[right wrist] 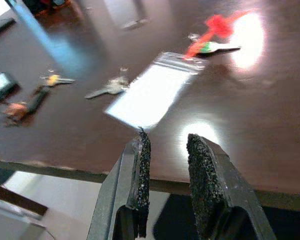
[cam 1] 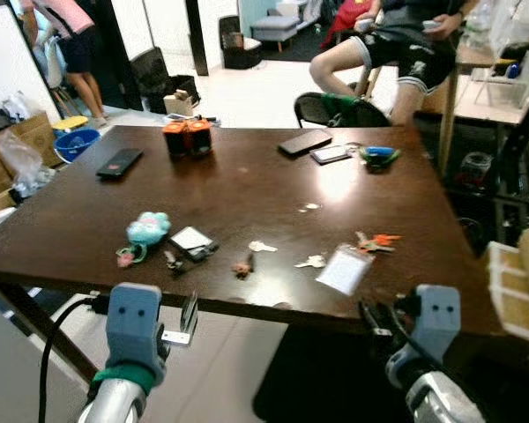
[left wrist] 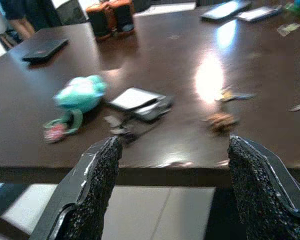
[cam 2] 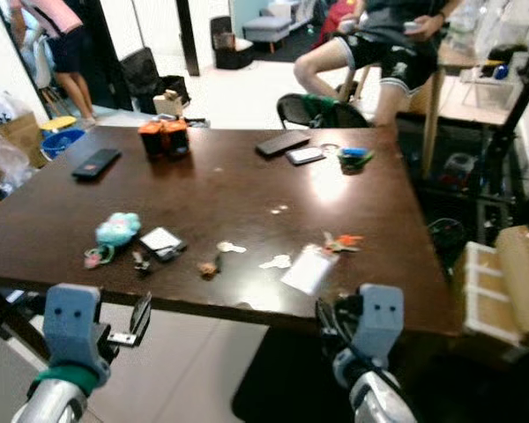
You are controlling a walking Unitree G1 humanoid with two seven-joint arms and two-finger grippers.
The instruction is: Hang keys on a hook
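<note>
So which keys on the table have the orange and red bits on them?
The bunch of keys near the table's right edge, just beyond the clear plastic card sleeve. Its tags are bright orange-red; the loose keys left of the sleeve are plain silver.

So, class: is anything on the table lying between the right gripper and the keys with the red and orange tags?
Yes. The clear plastic card sleeve lies on the table between the right gripper and the red-tagged keys. The gripper is at the table's near edge, its fingers a little apart, holding nothing.
</note>
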